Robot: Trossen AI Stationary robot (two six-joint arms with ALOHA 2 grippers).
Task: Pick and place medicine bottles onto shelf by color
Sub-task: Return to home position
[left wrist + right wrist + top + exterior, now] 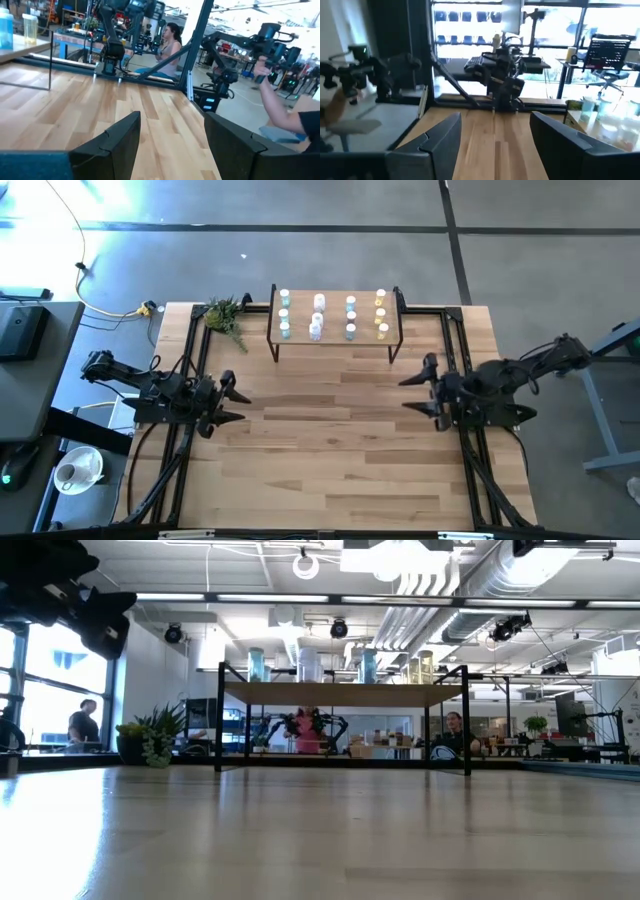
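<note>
The shelf (335, 330) stands at the table's far middle on thin black legs. The medicine bottles stand on it in columns: teal-green (284, 315) at the left, then white-pinkish (317, 316), light blue (351, 317) and yellow (381, 316). In the low view they show as a row (310, 665) on the board (345, 694). My left gripper (236, 396) (172, 145) hovers open at the table's left side, pointing level toward the right. My right gripper (414, 391) (495, 145) hovers open at the right side, pointing toward the left. Nothing lies between either pair of fingers.
A small green plant (225, 314) stands at the table's far left corner, beside the shelf. Black frame rails (195, 345) run along the table's left and right sides. Bare wood (330, 440) lies between the two grippers. People (170, 45) show in the room beyond the table.
</note>
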